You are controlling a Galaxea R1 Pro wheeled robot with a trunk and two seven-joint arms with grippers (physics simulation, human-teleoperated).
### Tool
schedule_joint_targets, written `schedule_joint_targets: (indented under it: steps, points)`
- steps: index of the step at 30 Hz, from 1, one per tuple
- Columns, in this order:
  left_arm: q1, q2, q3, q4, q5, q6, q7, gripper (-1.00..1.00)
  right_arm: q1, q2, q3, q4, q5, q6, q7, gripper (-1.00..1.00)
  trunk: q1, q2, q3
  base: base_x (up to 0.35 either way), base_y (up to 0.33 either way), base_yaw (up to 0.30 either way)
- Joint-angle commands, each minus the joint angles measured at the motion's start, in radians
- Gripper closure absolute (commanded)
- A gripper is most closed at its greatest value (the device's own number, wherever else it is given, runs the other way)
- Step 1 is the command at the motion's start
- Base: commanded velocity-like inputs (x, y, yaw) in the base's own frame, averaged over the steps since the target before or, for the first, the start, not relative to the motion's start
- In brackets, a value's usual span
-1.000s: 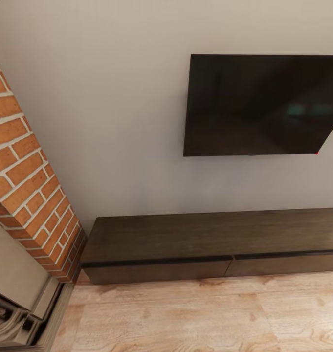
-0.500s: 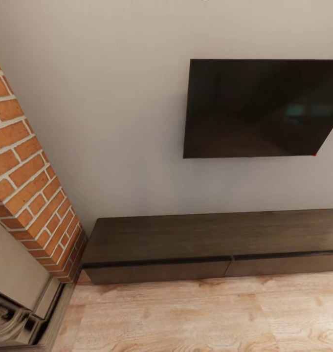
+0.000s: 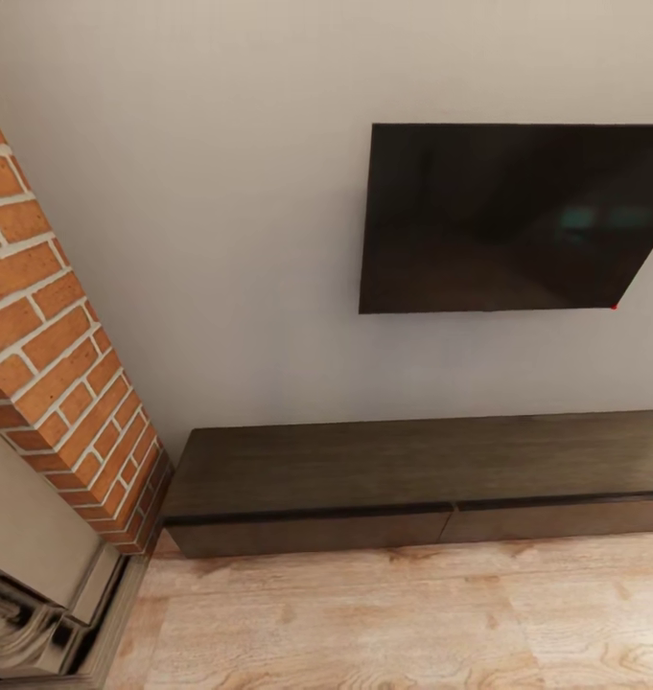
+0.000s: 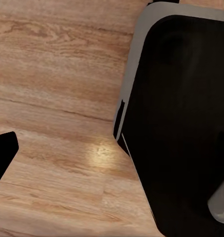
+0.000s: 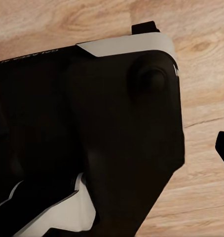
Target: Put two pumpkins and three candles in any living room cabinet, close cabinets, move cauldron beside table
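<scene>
Head has tilted slightly in the last second: TV (image 3: 513,218) sits lower in frame; the things themselves haven't moved. You're facing the low cabinet (image 3: 412,479), both fronts flush. No pumpkins, candles or cauldron visible. Can't tell either hand's state.

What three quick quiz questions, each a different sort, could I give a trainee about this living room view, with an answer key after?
1. True or false: the television stands on the low cabinet.
2. Multiple choice: what rises at the left of the head view? A) a brick fireplace column B) a bookshelf C) a window
3. Fill in: both wrist views look down onto a ______ floor.

Key:
1. False. It hangs on the wall above the cabinet, apart from it.
2. A, the brick column.
3. Wooden; the wooden floor runs under the robot's dark base.
</scene>
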Motion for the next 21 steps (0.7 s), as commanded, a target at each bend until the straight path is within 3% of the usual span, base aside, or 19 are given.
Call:
schedule_joint_targets:
  steps: [1, 21]
  points:
    - [0.000, 0.001, 0.000, 0.000, 0.000, 0.000, -0.004, -1.00, 0.000, -0.001, 0.000, 0.000, 0.000, 0.000, 0.001, -1.00, -0.004, 0.007, 0.003, 0.000, 0.000, 0.000]
    - [0.000, -0.004, 0.000, 0.000, -0.001, 0.002, -0.012, -1.00, 0.000, -0.002, 0.003, 0.000, 0.008, -0.003, 0.003, -1.00, -0.081, 0.147, 0.066, 0.000, 0.000, 0.000]
